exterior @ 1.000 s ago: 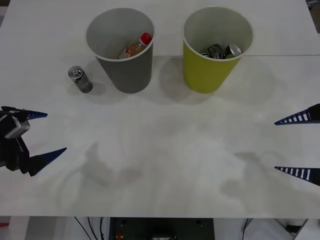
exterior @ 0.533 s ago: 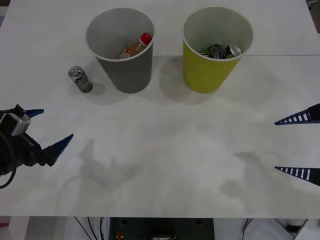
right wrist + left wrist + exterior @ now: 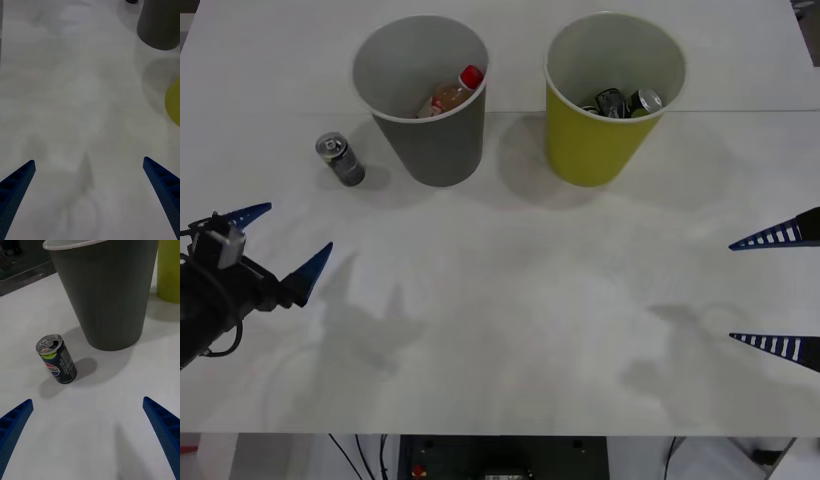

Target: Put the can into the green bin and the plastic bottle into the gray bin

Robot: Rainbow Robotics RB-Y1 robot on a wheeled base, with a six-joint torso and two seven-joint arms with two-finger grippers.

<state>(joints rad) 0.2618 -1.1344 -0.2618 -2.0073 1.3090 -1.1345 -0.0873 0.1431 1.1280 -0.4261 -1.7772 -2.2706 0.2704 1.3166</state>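
Left pincer (image 3: 278, 246), fingers spread wide, hangs low near the can (image 3: 340, 158), which stands on the worktop (image 3: 510, 300) beside the gray bin (image 3: 430, 150). Best to center the fingers around its body before closing. Right pincer (image 3: 776, 292) waits open.
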